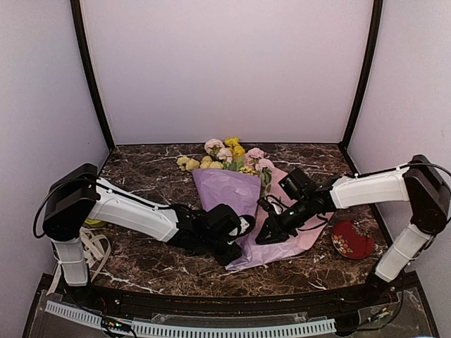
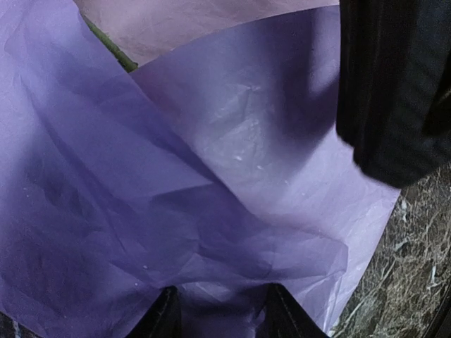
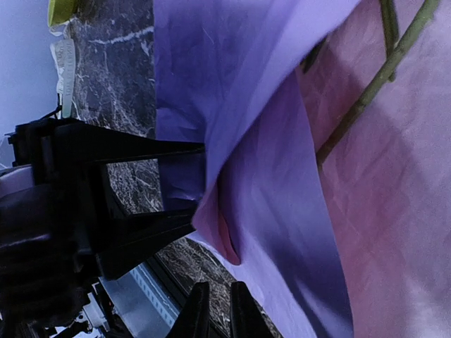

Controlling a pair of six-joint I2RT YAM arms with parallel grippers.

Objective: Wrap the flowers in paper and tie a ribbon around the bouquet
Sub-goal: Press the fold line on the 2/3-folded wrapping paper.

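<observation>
Lilac paper [image 2: 232, 141] lies folded between the left gripper's [image 2: 220, 290] fingers [image 2: 161, 317].

**White Shells, Black Joints**

The left arm [image 1: 134, 211] and right arm [image 1: 370, 189] both have glossy white shells over their long links. Boxy black housings [image 1: 70, 204] sit at the shoulders, and the wrists are black. The left gripper [image 1: 236, 243] and right gripper [image 1: 266, 236] are matt black. Their fingers [image 3: 141, 151] are flat wedges tapering to narrow tips. A thin black cable [image 1: 39, 211] loops out beside the left shoulder. Another arcs over the right shoulder and trails along that arm's white link.
</observation>
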